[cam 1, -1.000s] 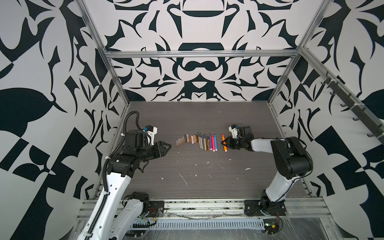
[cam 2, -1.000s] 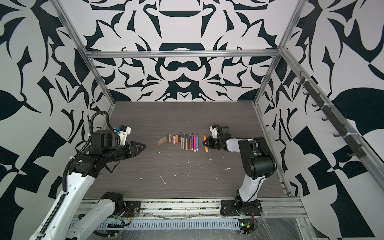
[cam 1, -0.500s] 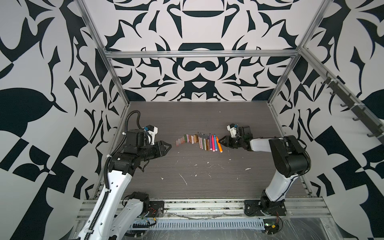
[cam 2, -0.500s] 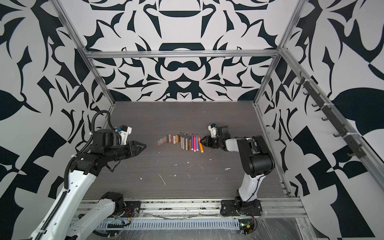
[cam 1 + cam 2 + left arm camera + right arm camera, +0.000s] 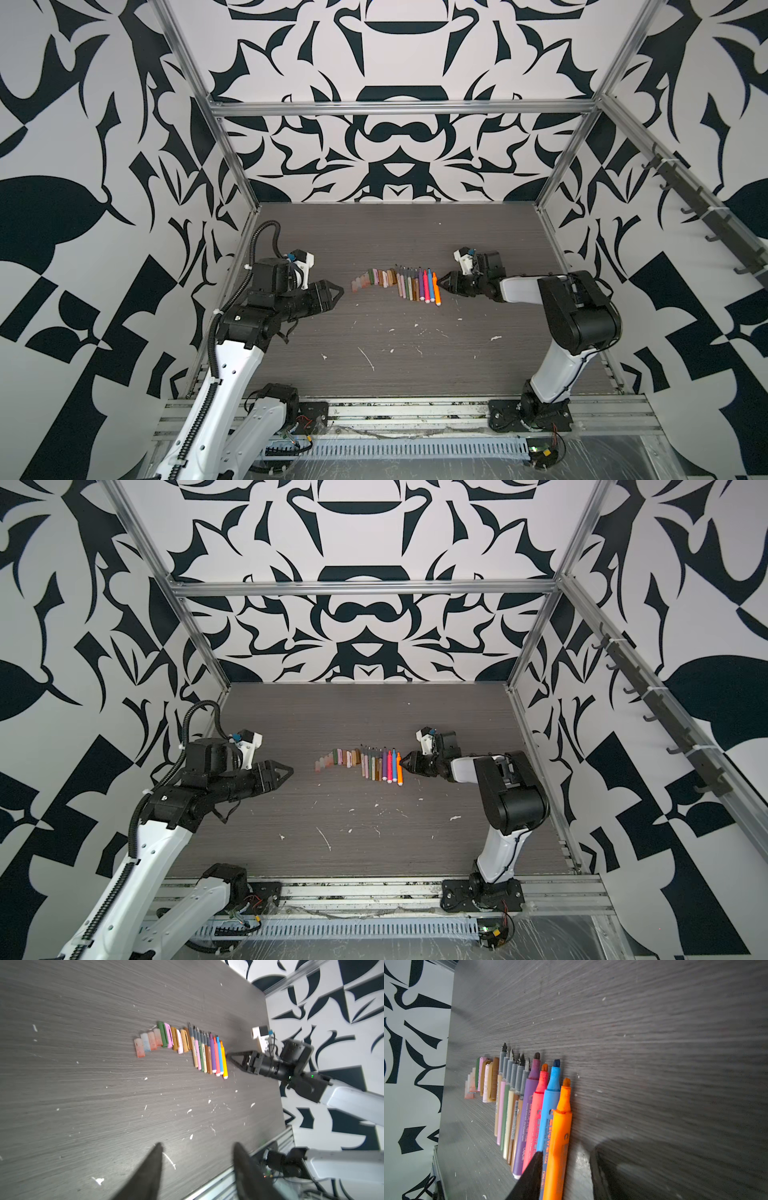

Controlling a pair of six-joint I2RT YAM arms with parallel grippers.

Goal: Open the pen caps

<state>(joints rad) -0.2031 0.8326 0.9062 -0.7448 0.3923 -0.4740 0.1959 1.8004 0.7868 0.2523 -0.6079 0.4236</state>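
Black left pincer (image 5: 338, 291) hangs above the desk (image 5: 374, 232) at far left, well apart from the row. Its jaws stand apart w/ nothing btwn them, and both fingertips (image 5: 159, 1147) are clear in the left wrist view.

Next rightward are the pen caps (image 5: 374, 279), short stubs lying side by side on the desk. Pale pink/peach ones come first, then green, pink, tan and brown, in a stepped line running right up to the pens (image 5: 417, 286). These lie parallel, tips toward the back wall, all uncapped. Slim tan, pink, olive and brown ones come first, then fatter purple, red-pink and blue. The orange pen (image 5: 435, 289) is last, at the right end of the row.

The right pincer (image 5: 441, 282) is low nr the desk, just beside the orange pen, jaws apart and not clamped. In the right wrist view one finger (image 5: 533, 1174) sits over the blue barrel, the other over bare desk. Contact w/ the orange pen: cannot tell.

White flecks (image 5: 368, 357) are scattered on the desk nearer the front.
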